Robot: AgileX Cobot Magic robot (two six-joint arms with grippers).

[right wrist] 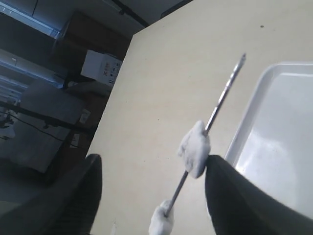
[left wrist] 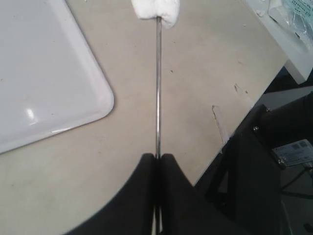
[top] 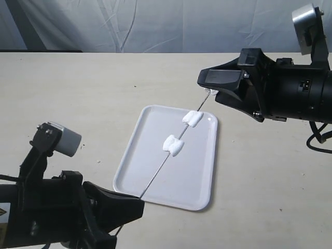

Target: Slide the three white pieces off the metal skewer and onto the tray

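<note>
The metal skewer [top: 155, 176] slants over the white tray [top: 155, 116], from lower left to upper right. My left gripper [top: 139, 201] is shut on its lower end, and the jaws meet on the rod [left wrist: 158, 88] in the left wrist view [left wrist: 157, 157]. Two white pieces [top: 192, 119] [top: 173, 146] sit on the skewer above the tray. A third white piece [top: 211, 92] is mostly hidden at my right gripper [top: 208, 89]. That gripper [right wrist: 152, 161] stands open around the skewer [right wrist: 220, 103], and one white piece [right wrist: 194, 148] rests against one finger [right wrist: 230, 191]. Another piece [right wrist: 161, 223] is lower on the rod.
The beige tabletop [top: 78, 98] surrounds the tray. In the left wrist view the table's edge [left wrist: 254, 93] runs close by, with a dark frame beyond it. The tray's rounded corner [left wrist: 105, 98] lies beside the skewer. A white backdrop hangs behind the table.
</note>
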